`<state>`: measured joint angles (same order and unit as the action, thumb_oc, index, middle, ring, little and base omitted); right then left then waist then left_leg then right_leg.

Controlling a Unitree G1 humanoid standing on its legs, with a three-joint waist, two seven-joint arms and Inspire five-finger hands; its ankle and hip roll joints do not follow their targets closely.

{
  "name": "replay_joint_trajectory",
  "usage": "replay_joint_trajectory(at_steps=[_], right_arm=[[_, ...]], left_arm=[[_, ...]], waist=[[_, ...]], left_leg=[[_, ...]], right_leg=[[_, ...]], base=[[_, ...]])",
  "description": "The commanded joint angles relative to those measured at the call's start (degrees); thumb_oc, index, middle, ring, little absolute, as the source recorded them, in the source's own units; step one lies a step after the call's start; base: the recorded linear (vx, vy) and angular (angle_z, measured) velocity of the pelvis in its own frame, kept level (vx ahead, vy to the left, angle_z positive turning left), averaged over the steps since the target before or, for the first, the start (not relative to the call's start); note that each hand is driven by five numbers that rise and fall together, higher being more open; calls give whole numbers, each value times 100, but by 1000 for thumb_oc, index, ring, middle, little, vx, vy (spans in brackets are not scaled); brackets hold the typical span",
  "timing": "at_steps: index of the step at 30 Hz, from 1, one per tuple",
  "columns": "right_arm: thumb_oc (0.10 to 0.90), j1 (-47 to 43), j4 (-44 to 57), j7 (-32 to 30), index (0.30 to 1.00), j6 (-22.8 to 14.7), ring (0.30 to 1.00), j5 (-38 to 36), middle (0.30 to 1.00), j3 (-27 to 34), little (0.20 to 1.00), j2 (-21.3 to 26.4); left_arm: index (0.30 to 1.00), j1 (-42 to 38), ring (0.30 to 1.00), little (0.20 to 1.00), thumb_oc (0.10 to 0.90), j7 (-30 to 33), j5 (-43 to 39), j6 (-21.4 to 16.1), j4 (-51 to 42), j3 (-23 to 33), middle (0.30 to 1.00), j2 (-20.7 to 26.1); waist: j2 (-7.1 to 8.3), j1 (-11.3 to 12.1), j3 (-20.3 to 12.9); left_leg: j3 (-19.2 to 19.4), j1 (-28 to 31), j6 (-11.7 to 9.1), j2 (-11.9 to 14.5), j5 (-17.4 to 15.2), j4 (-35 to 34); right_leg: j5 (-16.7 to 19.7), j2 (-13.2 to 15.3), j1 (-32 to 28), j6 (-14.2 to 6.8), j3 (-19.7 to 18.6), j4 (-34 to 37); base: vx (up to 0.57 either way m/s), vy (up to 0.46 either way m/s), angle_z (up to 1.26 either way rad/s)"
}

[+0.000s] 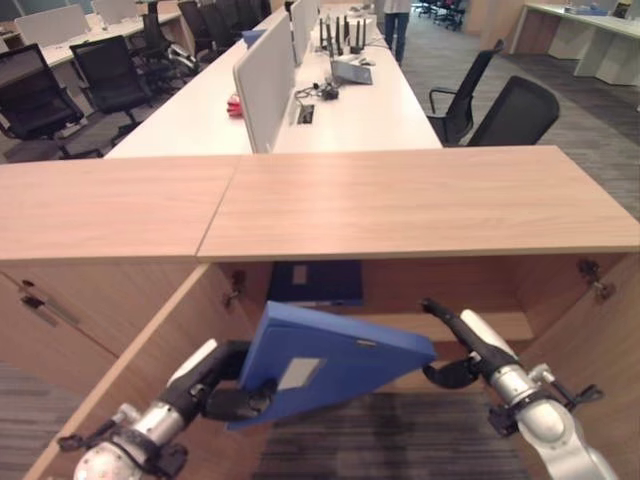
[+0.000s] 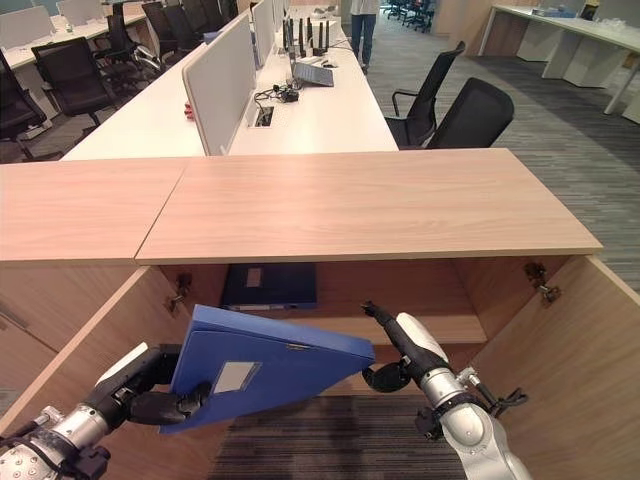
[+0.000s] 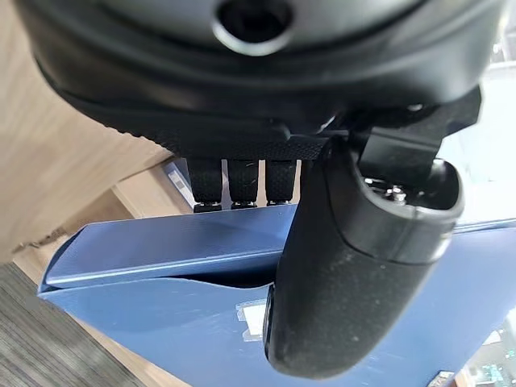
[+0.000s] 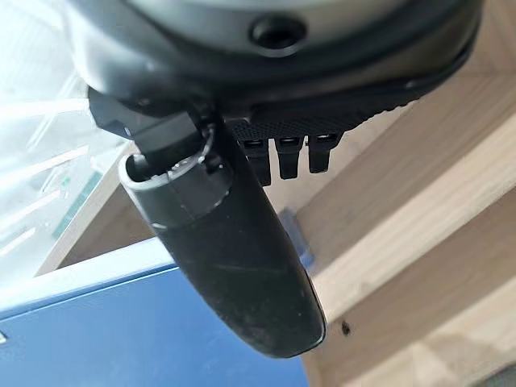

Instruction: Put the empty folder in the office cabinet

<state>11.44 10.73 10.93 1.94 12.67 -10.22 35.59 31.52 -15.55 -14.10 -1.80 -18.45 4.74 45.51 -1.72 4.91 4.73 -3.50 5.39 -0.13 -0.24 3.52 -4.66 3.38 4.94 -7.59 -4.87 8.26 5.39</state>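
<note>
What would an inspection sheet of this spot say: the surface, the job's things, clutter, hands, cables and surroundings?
Surface: wooden cabinet top, bare.
Job's things: blue folder held tilted before the open cabinet; another dark folder already lies inside at the back.
Clutter: nothing seen on the cabinet top.
Hands: left hand pinches the blue folder's near corner, thumb on its face, fingers behind it; right hand is open, fingers straight near the folder's far end.
Cables: some on the long white desk behind.
Surroundings: black office chairs; a person stands far off.
</note>
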Motion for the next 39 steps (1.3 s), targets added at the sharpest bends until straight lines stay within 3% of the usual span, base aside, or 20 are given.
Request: replay_joint_trajectory(at_steps=[1,7,16,26,27,34,37,39], right_arm=[[800,-1278,590,289,900,-749,900,-1013,900,-618,900,-204],[800,-1566,230,371,900,-633,900,-1400,900,-868,900,-189],[800,-1573,-39,550,900,-539,900,-1361,900,-1022,900,-168],[800,-1966,-725,525,900,-525,900,-1303,900,-1609,900,-537],[400,-2036,-927,563,300,-512,300,-1363,300,-1804,300,-670],[400,-2325,-1650,811,300,-523,300,-1611,300,-2669,300,-1039],[400,-2297,-1622,806,300,-527,300,-1729,300,-2676,300,-1069],[400,-2117,-1750,707,300,-491,300,-2181,300,-2617,300,-1208]], left_arm=[[300,-858,300,300,400,-33,219,-908,-409,57,300,432],[300,-1159,300,300,400,-5,-13,-950,-530,50,300,623],[300,-1332,300,300,400,17,80,-1003,-654,156,300,560],[300,-1917,300,300,400,-49,-200,-1028,-1037,-202,300,645],[300,-2052,300,300,400,-35,-322,-1038,-1134,-260,300,639],[300,-2649,300,300,400,-23,-757,-1130,-1498,-633,300,714],[300,-2689,300,300,400,-25,-788,-1131,-1501,-722,300,664],[300,-2689,300,300,400,5,-916,-1129,-1438,-830,300,542]], waist=[[292,10,-268],[311,53,-303],[328,73,-317],[335,89,-342],[341,95,-348],[396,138,-357],[406,143,-362],[417,138,-357]], left_leg=[[-165,221,106,-147,-573,-34],[-154,219,76,-135,-552,-34],[-182,223,64,-135,-557,-34],[-190,240,52,-132,-567,-34],[-194,240,51,-132,-571,-34],[-217,241,42,-132,-596,-34],[-223,243,45,-133,-601,-34],[-218,246,48,-142,-602,-34]], right_leg=[[-87,143,45,-117,223,-39],[-77,149,36,-117,241,-39],[-87,147,28,-105,261,-39],[-99,144,11,-102,253,-39],[-102,145,6,-103,261,-39],[-112,146,-23,-107,269,-39],[-112,148,-28,-109,275,-39],[-104,151,-36,-112,281,-39]], base=[[-15,-12,4],[-3,-2,2],[0,0,0],[0,0,0],[0,0,0],[2,-1,1],[5,-1,-1],[0,0,0]])
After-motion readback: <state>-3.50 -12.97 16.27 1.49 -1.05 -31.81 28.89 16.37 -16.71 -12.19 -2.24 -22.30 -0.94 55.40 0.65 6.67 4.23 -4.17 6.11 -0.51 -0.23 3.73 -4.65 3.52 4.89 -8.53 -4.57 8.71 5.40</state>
